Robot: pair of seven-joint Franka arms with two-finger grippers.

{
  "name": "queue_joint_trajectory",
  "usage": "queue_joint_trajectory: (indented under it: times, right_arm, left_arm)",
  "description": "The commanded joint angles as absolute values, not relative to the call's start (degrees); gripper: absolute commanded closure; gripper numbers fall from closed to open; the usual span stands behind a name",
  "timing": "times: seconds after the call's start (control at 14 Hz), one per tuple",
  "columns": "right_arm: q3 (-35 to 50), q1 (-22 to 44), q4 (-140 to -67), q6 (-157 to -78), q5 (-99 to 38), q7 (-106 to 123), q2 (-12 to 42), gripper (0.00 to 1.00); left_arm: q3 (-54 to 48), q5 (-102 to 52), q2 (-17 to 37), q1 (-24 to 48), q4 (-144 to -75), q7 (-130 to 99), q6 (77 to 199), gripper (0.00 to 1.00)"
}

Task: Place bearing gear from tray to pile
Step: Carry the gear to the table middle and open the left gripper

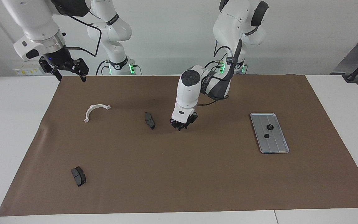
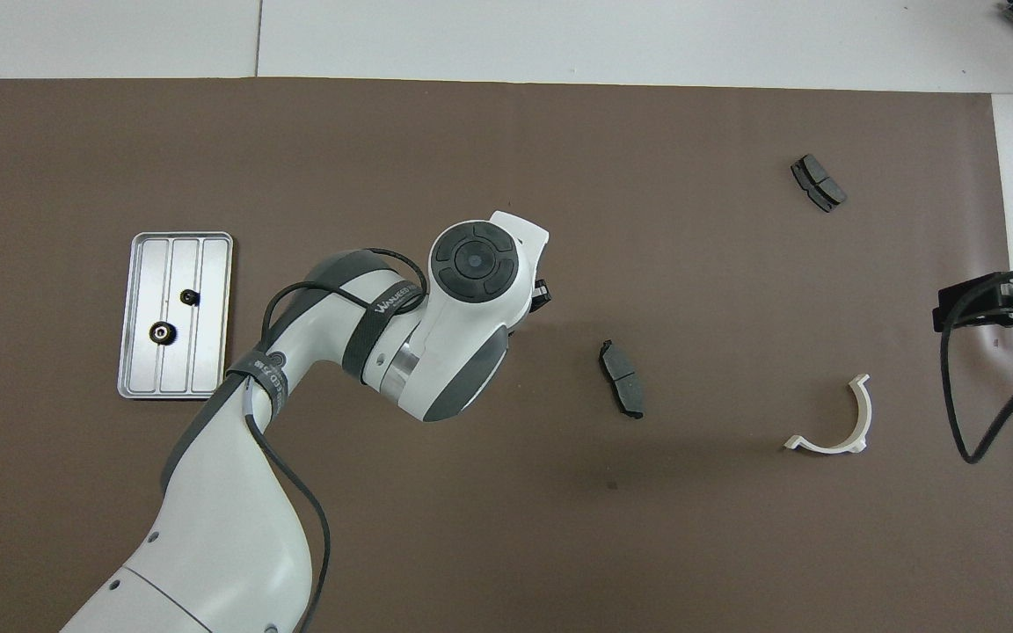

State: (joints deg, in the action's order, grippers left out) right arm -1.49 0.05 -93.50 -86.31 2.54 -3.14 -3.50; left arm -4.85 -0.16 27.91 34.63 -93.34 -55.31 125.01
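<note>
The left gripper (image 1: 180, 127) is hanging low over the brown mat (image 1: 179, 174) beside the middle brake pad (image 1: 149, 120), toward the tray (image 1: 277, 147) from that pad; whether its fingers are parted or pinching a gear I cannot tell, and in the overhead view the wrist is hiding them. Two gears (image 1: 270, 127) (image 1: 266, 136) are lying on the tray, well apart from the pad toward the left arm's end. The right gripper (image 1: 68, 69) is waiting with jaws spread, empty, over the mat's edge by the white clamp (image 1: 95, 111), partly cut off in the overhead view.
</note>
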Motion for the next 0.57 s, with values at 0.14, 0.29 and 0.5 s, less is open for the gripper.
queue_joint_trajectory:
  times: [0.14, 0.29, 0.5]
  right_arm:
    - [-1.32, -0.7, -95.1, -87.36, 1.41, -2.02, -4.66, 0.0]
    - [-1.32, -0.7, -95.27, -87.71, 1.32, -2.28, -4.66, 0.0]
    - [-1.06, 0.0, -98.95, -94.37, -0.78, -2.81, -4.66, 0.0]
  left_arm:
    - [-3.6, -0.18, 27.77, 35.77, -92.11, -56.07, 123.4, 0.04]
    - [-3.34, -0.09, 27.08, 34.81, -92.11, -55.64, 122.61, 0.04]
    - [-2.9, 0.18, 21.9, 28.15, -93.16, -49.61, 118.76, 0.05]
